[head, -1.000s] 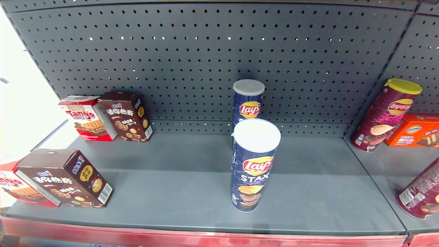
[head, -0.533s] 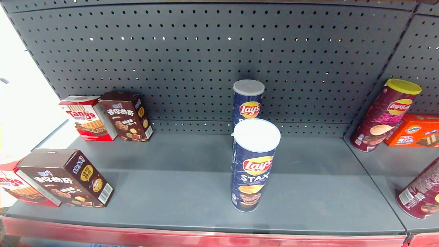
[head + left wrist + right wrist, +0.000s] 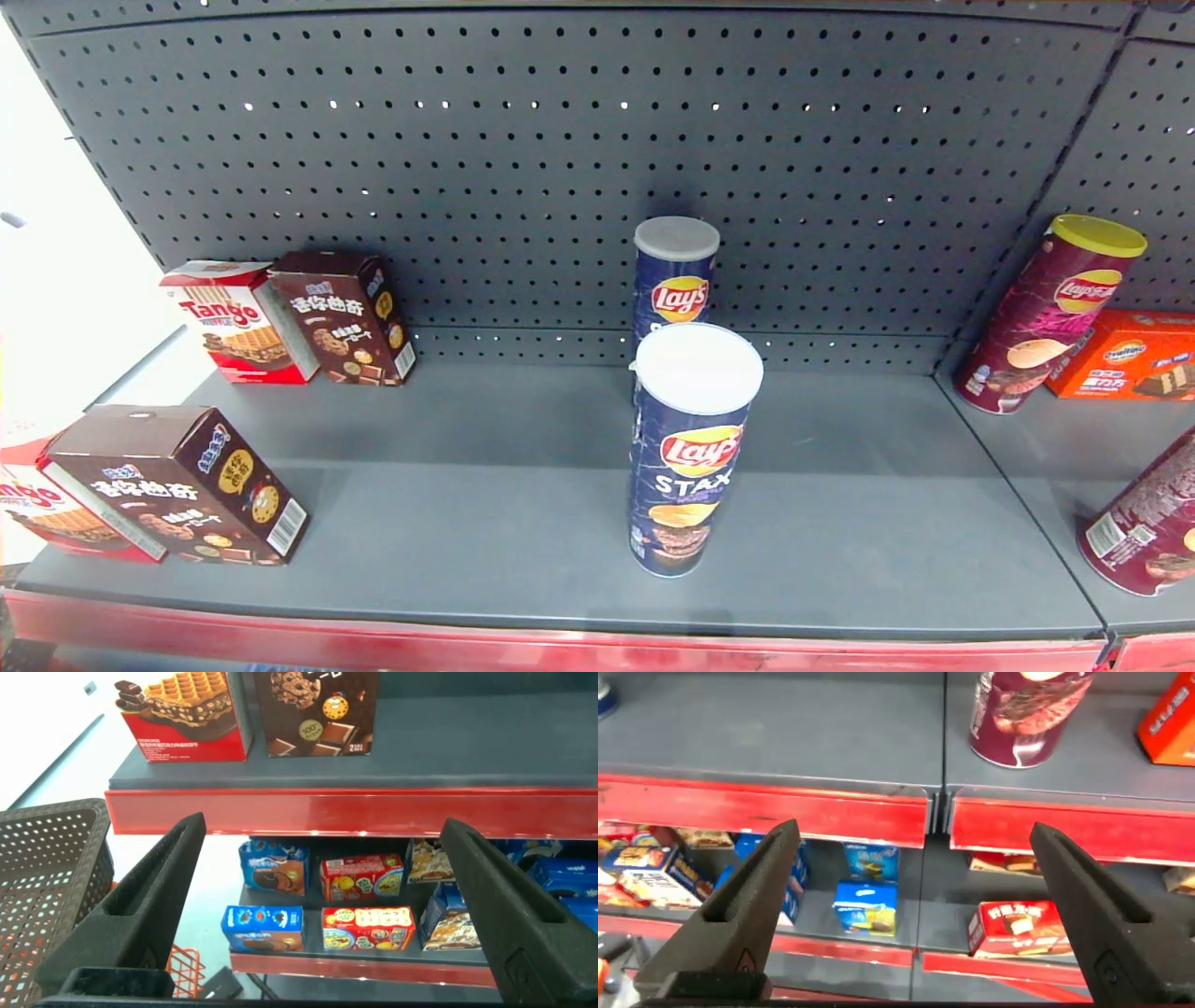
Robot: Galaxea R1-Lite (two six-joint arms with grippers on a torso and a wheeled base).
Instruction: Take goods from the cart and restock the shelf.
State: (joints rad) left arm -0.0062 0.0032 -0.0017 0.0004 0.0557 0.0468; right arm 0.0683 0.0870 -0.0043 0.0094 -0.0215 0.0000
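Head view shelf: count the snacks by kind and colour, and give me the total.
Blue chip cans: 2
Maroon chip cans: 2
Brown cookie boxes: 2
Red wafer boxes: 2
Orange box: 1
Total: 9

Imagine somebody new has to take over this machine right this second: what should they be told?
Left end effector: open, empty, held low in front of the shelving, near a dark mesh basket.
Right end effector: open, empty, facing the shelf's red edge.
On the shelf: front blue can and rear blue can upright mid-shelf, snack boxes at the left, maroon cans in the right bay.
Done: some goods stand on the shelf.
Left: pick the next item and set it on bare shelf space, probably beside the blue cans.
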